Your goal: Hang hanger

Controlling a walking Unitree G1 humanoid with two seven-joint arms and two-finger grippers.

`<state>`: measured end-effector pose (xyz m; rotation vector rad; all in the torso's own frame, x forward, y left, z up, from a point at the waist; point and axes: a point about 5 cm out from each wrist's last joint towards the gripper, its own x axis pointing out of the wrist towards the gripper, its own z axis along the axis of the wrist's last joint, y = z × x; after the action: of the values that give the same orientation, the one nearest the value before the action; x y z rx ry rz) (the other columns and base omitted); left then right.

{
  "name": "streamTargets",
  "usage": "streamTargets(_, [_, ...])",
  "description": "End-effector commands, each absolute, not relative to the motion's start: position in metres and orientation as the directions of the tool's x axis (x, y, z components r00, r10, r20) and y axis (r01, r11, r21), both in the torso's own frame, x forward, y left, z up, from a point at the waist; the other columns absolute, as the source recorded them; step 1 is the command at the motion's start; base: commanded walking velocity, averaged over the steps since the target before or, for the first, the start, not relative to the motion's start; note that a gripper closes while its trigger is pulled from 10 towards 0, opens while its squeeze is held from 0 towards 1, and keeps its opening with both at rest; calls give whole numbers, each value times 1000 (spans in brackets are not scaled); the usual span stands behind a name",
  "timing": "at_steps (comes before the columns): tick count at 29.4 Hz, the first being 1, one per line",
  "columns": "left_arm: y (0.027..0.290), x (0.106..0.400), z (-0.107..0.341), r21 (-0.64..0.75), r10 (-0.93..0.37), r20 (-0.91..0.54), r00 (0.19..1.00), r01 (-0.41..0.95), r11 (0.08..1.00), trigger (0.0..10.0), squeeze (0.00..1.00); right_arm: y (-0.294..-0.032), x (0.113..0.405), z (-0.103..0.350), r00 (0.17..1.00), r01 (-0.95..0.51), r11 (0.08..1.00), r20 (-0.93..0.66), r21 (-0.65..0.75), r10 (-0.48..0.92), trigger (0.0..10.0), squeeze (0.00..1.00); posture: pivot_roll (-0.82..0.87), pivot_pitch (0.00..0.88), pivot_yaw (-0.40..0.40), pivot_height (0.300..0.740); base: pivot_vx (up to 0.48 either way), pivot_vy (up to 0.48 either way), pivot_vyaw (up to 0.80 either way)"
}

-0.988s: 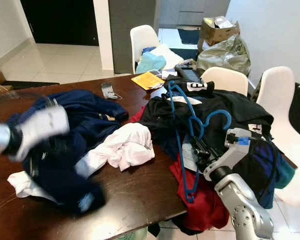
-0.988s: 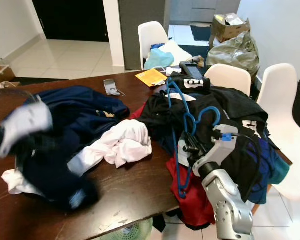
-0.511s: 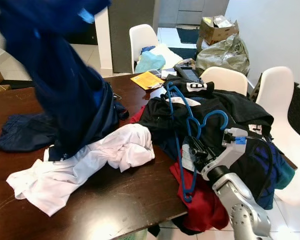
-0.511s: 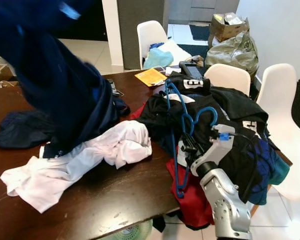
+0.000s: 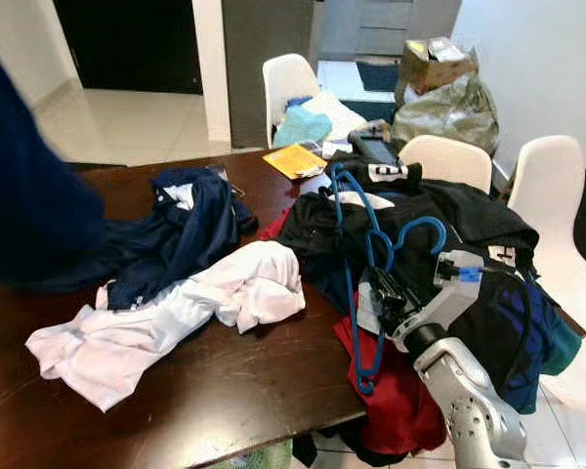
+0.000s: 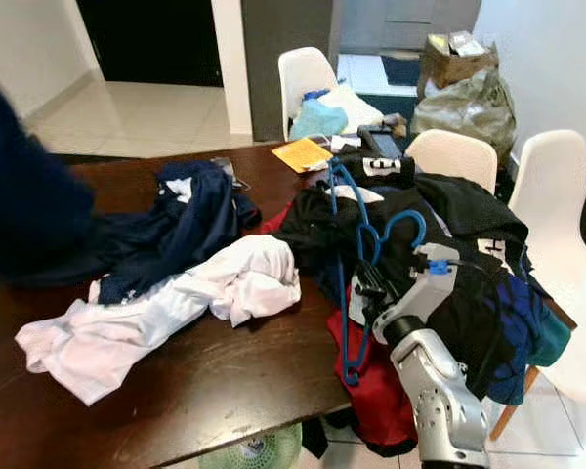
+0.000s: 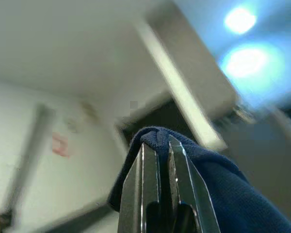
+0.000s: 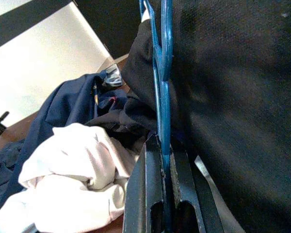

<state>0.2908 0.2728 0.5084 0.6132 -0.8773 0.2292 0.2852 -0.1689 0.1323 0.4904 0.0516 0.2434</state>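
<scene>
**Blue hanger in right gripper; navy garment in left**

Item 1. Thin blue plastic hanger (image 5: pixel 356 264), curved hook and long slender bars, lay tilted over a heap of black fabric (image 5: pixel 439 215) at the robot's right end of the table. Its lower loop hung past the table edge against a red cloth (image 5: pixel 396 401).

Item 2. Right gripper (image 8: pixel 162 167), two long black fingers, was clamped tight on one bar of the hanger, which ran straight between the pads. Silver jointed arm (image 5: pixel 464 401) rose from below toward it.

Item 3. Left gripper (image 7: pixel 157 160), fingers pressed together on a fold of soft navy knit fabric (image 7: pixel 223 184), pointed up toward a pale ceiling with blurred lights. In the head views the same navy cloth appeared as a large dark blur (image 5: pixel 20 195) at the left edge.

Item 4. Dark brown glossy wooden table (image 5: pixel 225 381), with faint scuffs.

Item 5. Crumpled white garment (image 5: pixel 186 313), soft and creased, spread across the table's middle; a rumpled navy garment (image 5: pixel 176 234) lay just behind it, touching.

Item 6. Yellow flat envelope (image 5: pixel 291 159) at the far table edge.

Item 7. White moulded plastic chairs: one behind the table (image 5: pixel 285 78), carrying a pale teal bundle (image 5: pixel 303 124); two at the robot's right (image 5: pixel 557 186).
</scene>
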Motion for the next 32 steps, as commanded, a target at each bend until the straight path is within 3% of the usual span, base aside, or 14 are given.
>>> streamTargets(1, [264, 302, 499, 442, -85, 732, 676, -376, 814, 2000, 0, -174, 284, 129, 975, -197, 849, 4, 490, 223, 10000, 0, 75, 42, -21, 740, 0, 0, 0])
streamTargets(3, [243, 335, 439, 509, -131, 568, 813, -222, 831, 2784, 0, -174, 284, 130, 974, -197, 848, 3, 491, 225, 10000, 0, 70, 47, -24, 740, 0, 0, 0])
streamTargets(4, [243, 335, 439, 509, -131, 568, 813, -222, 831, 2784, 0, -174, 284, 130, 974, -197, 848, 3, 491, 225, 10000, 0, 70, 47, -24, 740, 0, 0, 0])
streamTargets(6, [208, 355, 372, 556, -202, 418, 886, -73, 828, 3176, 0, -174, 284, 130, 974, -198, 849, 1, 490, 226, 10000, 0, 64, 54, -21, 740, 0, 0, 0])
streamTargets(10, [195, 359, 351, 535, -217, 381, 899, -23, 845, 3176, 0, -174, 284, 130, 974, -198, 849, 1, 489, 227, 10000, 0, 64, 56, -21, 740, 0, 0, 0])
streamTargets(15, [156, 354, 313, 484, -360, 270, 893, 197, 853, 4314, 0, -174, 283, 130, 974, -197, 849, 0, 489, 226, 10000, 0, 59, 62, -18, 740, 0, 0, 0])
streamTargets(16, [136, 344, 299, 443, -462, 215, 860, 336, 831, 5098, 0, -174, 283, 130, 974, -197, 849, 0, 490, 226, 10000, 0, 62, 65, -19, 740, 0, 0, 0])
streamTargets(17, [136, 344, 299, 443, -462, 215, 860, 336, 831, 5098, 0, -174, 283, 130, 974, -197, 849, 0, 490, 226, 10000, 0, 62, 65, -19, 740, 0, 0, 0])
streamTargets(18, [101, 311, 279, 372, -727, 94, 680, 653, 659, 5176, 0, -173, 283, 130, 973, -200, 847, 0, 492, 229, 10000, 0, 63, 67, -20, 740, 0, 0, 0])
streamTargets(21, [94, 299, 275, 344, -796, 59, 602, 737, 582, 5176, 0, -173, 283, 131, 973, -201, 847, 0, 492, 230, 10000, 0, 63, 67, -20, 740, 0, 0, 0])
streamTargets(23, [91, 278, 268, 293, -887, 6, 462, 847, 443, 4588, 0, -173, 283, 131, 973, -202, 846, 1, 493, 232, 10000, 0, 64, 66, -20, 740, 0, 0, 0])
streamTargets(27, [96, 260, 263, 318, -929, -29, 370, 884, 342, 4667, 0, -172, 283, 131, 972, -203, 845, 1, 495, 233, 10000, 0, 61, 69, -19, 740, 0, 0, 0])
streamTargets(28, [117, 247, 255, 297, -942, -117, 314, 916, 268, 6196, 0, -173, 283, 131, 972, -204, 844, 2, 497, 234, 10000, 0, 62, 70, -18, 740, 0, 0, 0])
streamTargets(32, [152, 224, 241, 229, -928, -303, 215, 962, 148, 6392, 0, -173, 283, 132, 972, -205, 842, 3, 499, 235, 10000, 0, 65, 72, -17, 740, 0, 0, 0])
